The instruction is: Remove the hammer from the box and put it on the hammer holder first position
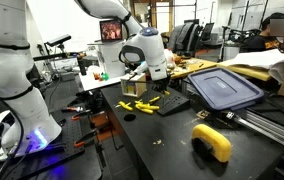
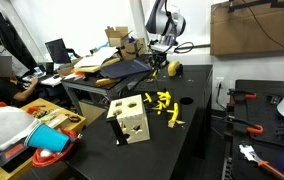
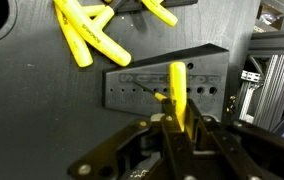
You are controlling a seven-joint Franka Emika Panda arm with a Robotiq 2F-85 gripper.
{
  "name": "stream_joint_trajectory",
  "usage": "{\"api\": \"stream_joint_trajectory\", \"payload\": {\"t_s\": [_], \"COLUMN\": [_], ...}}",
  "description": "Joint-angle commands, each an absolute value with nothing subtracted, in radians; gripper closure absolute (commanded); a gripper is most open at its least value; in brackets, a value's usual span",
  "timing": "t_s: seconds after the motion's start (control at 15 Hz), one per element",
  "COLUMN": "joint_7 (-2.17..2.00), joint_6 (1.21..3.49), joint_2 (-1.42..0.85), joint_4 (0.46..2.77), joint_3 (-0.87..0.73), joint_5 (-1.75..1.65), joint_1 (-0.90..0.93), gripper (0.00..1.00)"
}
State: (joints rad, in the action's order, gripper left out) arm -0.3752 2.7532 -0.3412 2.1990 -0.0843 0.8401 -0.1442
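My gripper is shut on a yellow tool, the hammer, which stands up between the fingers. It hangs just over the dark grey hammer holder, a block with a row of holes, near the holes at its middle. I cannot tell whether the tool touches the holder. The gripper also shows in both exterior views. The small tan box with round holes stands on the black table, well away from the gripper.
Several loose yellow tools lie on the table beside the holder. A large flat dark-blue bin and a yellow curved object sit close by. An aluminium rail runs along the holder's side.
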Motion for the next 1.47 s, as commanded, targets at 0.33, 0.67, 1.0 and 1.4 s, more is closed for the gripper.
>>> {"api": "stream_joint_trajectory", "payload": {"t_s": [0.33, 0.67, 1.0, 1.4], "joint_7": [-0.381, -0.398, -0.402, -0.406], "joint_6": [2.786, 2.782, 2.773, 2.754], "joint_2": [-0.363, -0.355, -0.351, -0.353], "joint_4": [2.164, 2.172, 2.177, 2.171], "joint_3": [-0.097, -0.12, -0.122, -0.119], "joint_5": [0.838, 0.807, 0.793, 0.791], "joint_1": [-0.139, -0.134, -0.135, -0.134], "gripper": [0.96, 0.96, 0.96, 0.96]}}
